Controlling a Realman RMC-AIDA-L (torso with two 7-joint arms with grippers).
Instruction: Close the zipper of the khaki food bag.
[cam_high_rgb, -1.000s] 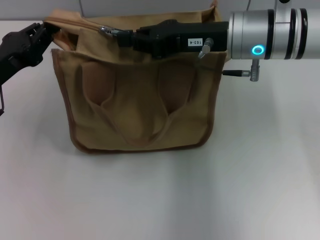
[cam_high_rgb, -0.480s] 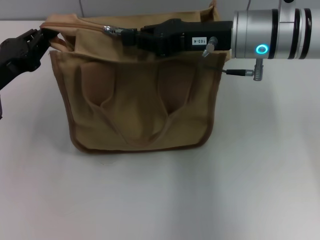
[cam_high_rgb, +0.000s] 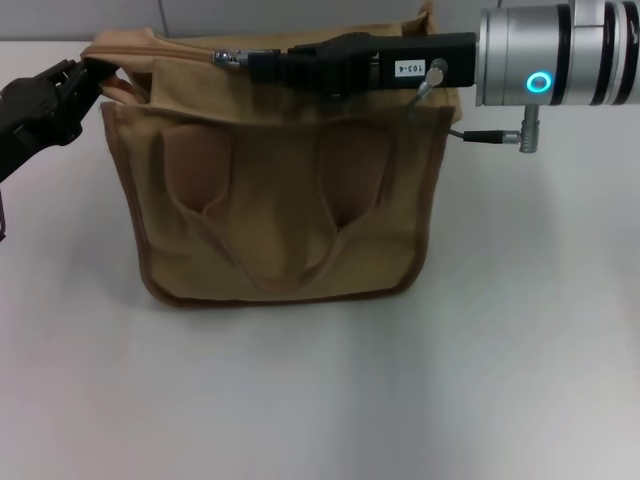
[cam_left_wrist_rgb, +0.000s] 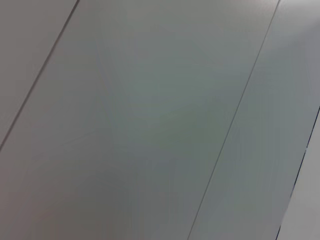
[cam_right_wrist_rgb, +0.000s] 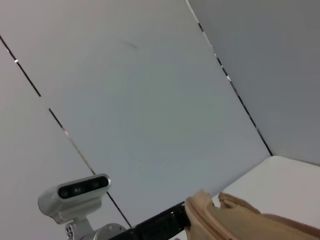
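The khaki food bag (cam_high_rgb: 280, 200) stands upright mid-table in the head view, handles hanging down its front. Its zipper (cam_high_rgb: 185, 50) runs along the top edge, and the silver slider (cam_high_rgb: 224, 58) sits left of the middle. My right gripper (cam_high_rgb: 256, 64) reaches in from the right along the top, shut on the slider's pull tab. Pinching the bag's top left corner is my left gripper (cam_high_rgb: 82, 76), shut on the fabric. In the right wrist view that corner of the khaki food bag (cam_right_wrist_rgb: 235, 217) shows beside the left gripper's black body (cam_right_wrist_rgb: 155, 224). The left wrist view shows only wall panels.
The white table (cam_high_rgb: 320, 390) spreads in front of and beside the bag. A cable and plug (cam_high_rgb: 500, 138) stick out under the right wrist. The left arm's wrist camera (cam_right_wrist_rgb: 75, 192) shows in the right wrist view against grey wall panels.
My right gripper has drawn back to the right along the bag's top, and the silver slider has moved a little right with it. The left gripper still holds the corner.
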